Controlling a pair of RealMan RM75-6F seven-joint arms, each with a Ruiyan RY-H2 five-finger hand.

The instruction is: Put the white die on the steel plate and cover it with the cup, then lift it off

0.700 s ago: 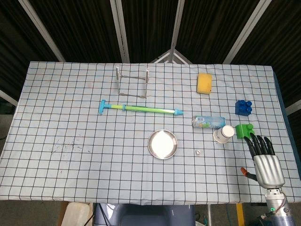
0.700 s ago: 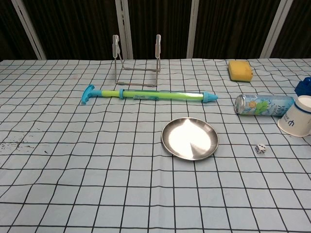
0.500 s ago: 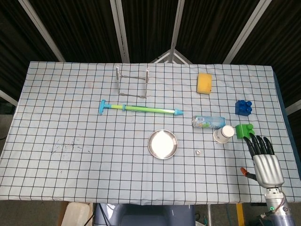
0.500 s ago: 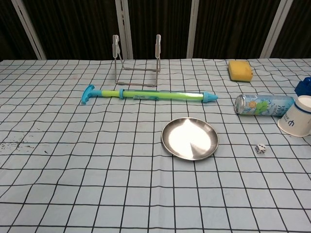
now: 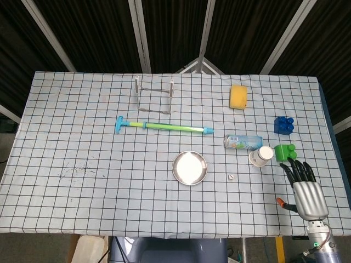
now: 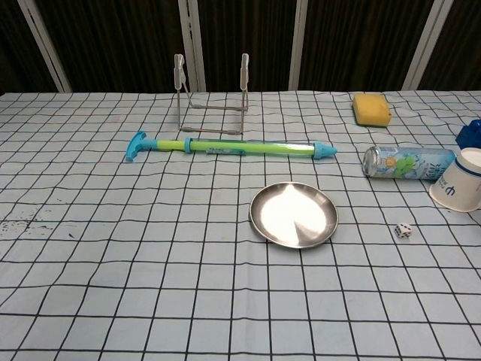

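Note:
The small white die (image 5: 231,177) (image 6: 403,231) lies on the checked cloth, right of the round steel plate (image 5: 190,167) (image 6: 294,214), apart from it. A white paper cup (image 5: 261,155) (image 6: 459,181) stands upside down further right, beside a green block (image 5: 284,150). My right hand (image 5: 303,187) hovers at the table's front right corner, palm down, fingers stretched out and apart, holding nothing; it is right of the die and below the cup. It does not show in the chest view. My left hand is in neither view.
A can (image 5: 243,142) (image 6: 408,162) lies on its side behind the cup. A long green and blue water squirter (image 5: 163,126) (image 6: 229,147) lies behind the plate, a wire rack (image 5: 154,96) further back. A yellow sponge (image 5: 238,96) and blue block (image 5: 283,125) sit at the right.
My right hand has shifted slightly left and toward the near edge. Nothing on the table has moved.

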